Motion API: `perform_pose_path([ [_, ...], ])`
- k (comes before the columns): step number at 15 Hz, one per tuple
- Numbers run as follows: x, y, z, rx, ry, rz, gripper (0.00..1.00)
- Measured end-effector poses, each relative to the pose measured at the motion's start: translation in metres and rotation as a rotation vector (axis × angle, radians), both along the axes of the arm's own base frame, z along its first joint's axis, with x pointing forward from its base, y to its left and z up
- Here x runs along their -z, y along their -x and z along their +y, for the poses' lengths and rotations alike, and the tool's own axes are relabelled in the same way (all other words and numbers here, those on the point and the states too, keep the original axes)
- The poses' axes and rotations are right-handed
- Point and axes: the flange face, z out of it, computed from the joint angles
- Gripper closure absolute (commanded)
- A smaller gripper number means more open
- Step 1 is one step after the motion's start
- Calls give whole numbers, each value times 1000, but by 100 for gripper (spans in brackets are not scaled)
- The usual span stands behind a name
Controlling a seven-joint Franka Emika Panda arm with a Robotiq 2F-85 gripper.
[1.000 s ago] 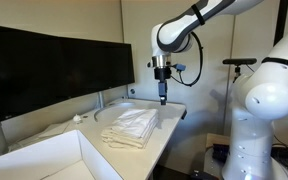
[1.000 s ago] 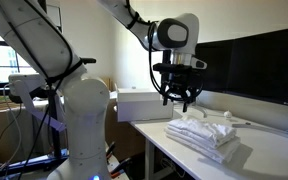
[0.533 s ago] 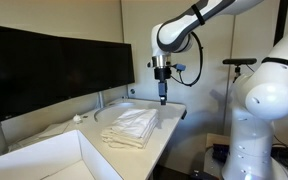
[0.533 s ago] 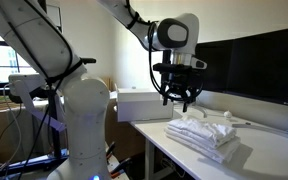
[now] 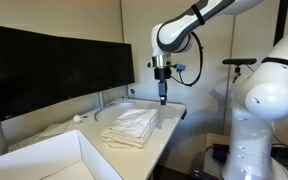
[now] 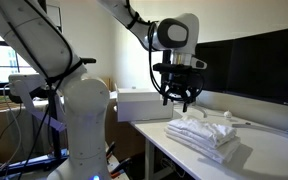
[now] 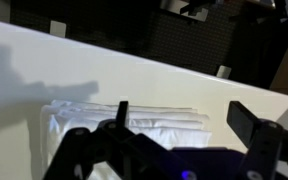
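Note:
A folded stack of white cloth (image 5: 131,127) lies on the white table (image 5: 162,135); it also shows in the other exterior view (image 6: 206,135) and in the wrist view (image 7: 134,128). My gripper (image 5: 163,99) hangs in the air above the edge of the stack on my side, not touching it, also seen in an exterior view (image 6: 180,100). In the wrist view the gripper (image 7: 184,115) is open and empty, its two dark fingers (image 7: 246,119) spread wide over the cloth.
Dark monitors (image 5: 54,65) stand along the back of the table. A white box (image 5: 44,162) sits at the near end. A small crumpled white item (image 5: 78,118) lies by the monitors. The robot's white base (image 5: 262,164) stands beside the table.

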Motion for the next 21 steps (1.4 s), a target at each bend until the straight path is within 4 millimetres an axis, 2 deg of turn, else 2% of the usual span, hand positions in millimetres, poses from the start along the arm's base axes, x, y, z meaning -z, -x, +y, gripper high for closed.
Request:
perform_pose_path([
  [3,0,0,2,14,-4,0,0],
  [6,-2,-3,14,62,-19,0,0],
  [10,-3,-7,24,160,-107,-20,0],
  [15,-1,-17,4,339,-241,-88,0],
  [21,16,-23,-29,536,-403,-113,0],
])
